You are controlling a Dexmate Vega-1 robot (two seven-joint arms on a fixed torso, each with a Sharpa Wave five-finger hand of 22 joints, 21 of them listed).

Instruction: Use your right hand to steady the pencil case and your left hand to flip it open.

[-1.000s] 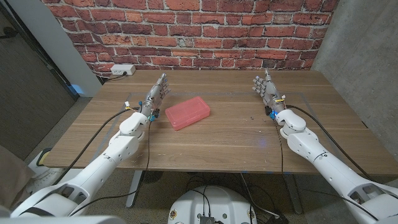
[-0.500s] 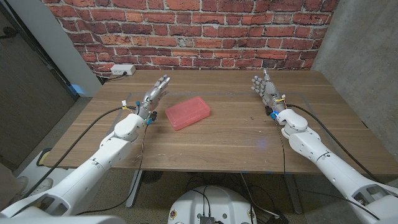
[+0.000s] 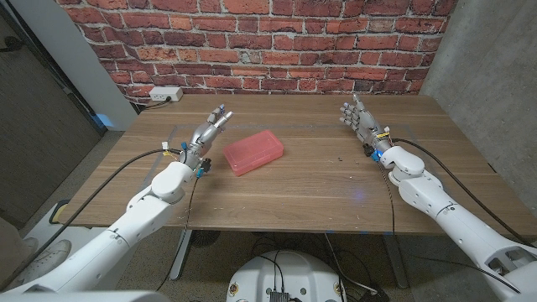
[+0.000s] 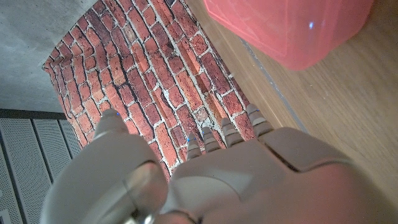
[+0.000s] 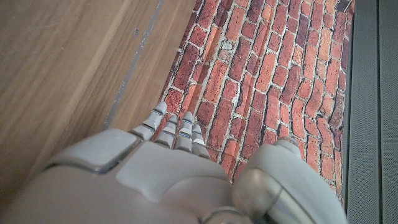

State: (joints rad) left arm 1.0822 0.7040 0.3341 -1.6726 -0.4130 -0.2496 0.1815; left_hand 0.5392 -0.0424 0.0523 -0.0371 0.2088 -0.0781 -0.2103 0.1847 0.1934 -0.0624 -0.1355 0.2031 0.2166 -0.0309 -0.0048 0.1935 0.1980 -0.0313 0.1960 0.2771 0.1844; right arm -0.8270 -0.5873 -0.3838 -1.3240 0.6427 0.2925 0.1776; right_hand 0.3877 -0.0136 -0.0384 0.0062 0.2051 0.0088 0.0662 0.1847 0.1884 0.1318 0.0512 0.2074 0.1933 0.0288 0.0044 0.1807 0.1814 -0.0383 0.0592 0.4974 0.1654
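OK, the case is a pink-red closed box lying flat on the table, left of centre, turned at an angle to the table edge. I also see its corner in the left wrist view.

My left hand is just beside the case's left end, not touching, fingers apart and stretched toward the brick wall, nothing held.

My right hand is well apart from the case, over on the right side of the table, fingers apart and pointing toward the brick wall, empty.

A white power strip sits at the far left edge against the wall.
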